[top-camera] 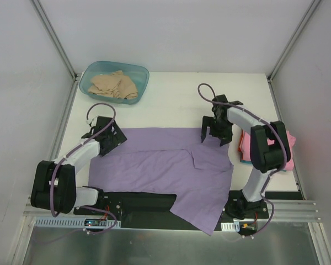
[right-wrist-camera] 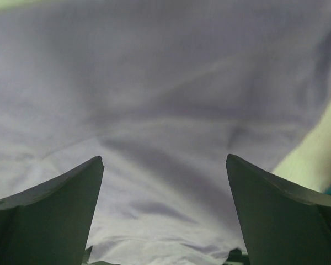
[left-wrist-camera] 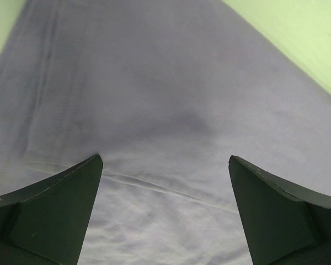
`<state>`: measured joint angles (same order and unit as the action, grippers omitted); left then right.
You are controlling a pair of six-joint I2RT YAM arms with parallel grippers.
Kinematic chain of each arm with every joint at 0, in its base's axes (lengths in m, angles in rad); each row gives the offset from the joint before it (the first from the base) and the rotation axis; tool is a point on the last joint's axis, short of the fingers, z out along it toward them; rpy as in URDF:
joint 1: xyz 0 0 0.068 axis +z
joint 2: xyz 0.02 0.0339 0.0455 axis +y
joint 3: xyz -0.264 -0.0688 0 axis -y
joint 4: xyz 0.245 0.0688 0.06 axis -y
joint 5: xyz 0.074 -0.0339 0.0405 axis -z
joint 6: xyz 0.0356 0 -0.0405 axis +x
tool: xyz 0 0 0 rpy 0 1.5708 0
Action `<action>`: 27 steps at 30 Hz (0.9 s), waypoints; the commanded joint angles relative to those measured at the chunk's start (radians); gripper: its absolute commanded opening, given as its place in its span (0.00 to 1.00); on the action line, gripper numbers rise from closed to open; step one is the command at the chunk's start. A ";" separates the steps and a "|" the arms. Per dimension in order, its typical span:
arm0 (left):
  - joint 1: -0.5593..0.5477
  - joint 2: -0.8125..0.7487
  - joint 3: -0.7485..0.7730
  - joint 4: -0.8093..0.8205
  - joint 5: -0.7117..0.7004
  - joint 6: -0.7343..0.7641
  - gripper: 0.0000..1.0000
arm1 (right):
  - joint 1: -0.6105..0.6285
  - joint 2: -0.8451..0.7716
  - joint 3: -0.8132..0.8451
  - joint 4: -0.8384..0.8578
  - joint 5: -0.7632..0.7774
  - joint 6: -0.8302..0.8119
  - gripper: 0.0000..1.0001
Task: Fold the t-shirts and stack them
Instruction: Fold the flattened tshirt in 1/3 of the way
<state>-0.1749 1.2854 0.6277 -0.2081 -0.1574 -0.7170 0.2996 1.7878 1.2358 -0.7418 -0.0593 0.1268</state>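
Both grippers, left and right, gape wide and hold nothing above the soft lavender purple t-shirt spread across the table. Pinch its far corners evenly, then fold.

We cannot see the pink t-shirt whole: the right arm covers most of it. The lavender t-shirt overhangs the table's near edge.

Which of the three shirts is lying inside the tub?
The tan shirt, crumpled in the teal tub. The purple shirt lies spread out; the pink shirt sits at the right edge.
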 commanded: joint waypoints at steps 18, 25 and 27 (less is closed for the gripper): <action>0.146 0.368 0.306 -0.074 0.052 0.048 0.99 | -0.188 0.418 0.550 -0.140 -0.142 -0.105 0.97; 0.149 0.407 0.406 -0.103 0.059 0.071 0.99 | -0.203 0.492 0.712 -0.160 -0.178 -0.145 0.97; 0.149 0.388 0.418 -0.116 0.059 0.071 0.99 | -0.202 0.481 0.725 -0.157 -0.207 -0.150 0.97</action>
<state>-0.0437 1.6855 1.0008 -0.2707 -0.0895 -0.6827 0.1059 2.2726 1.8946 -0.8829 -0.2367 0.0341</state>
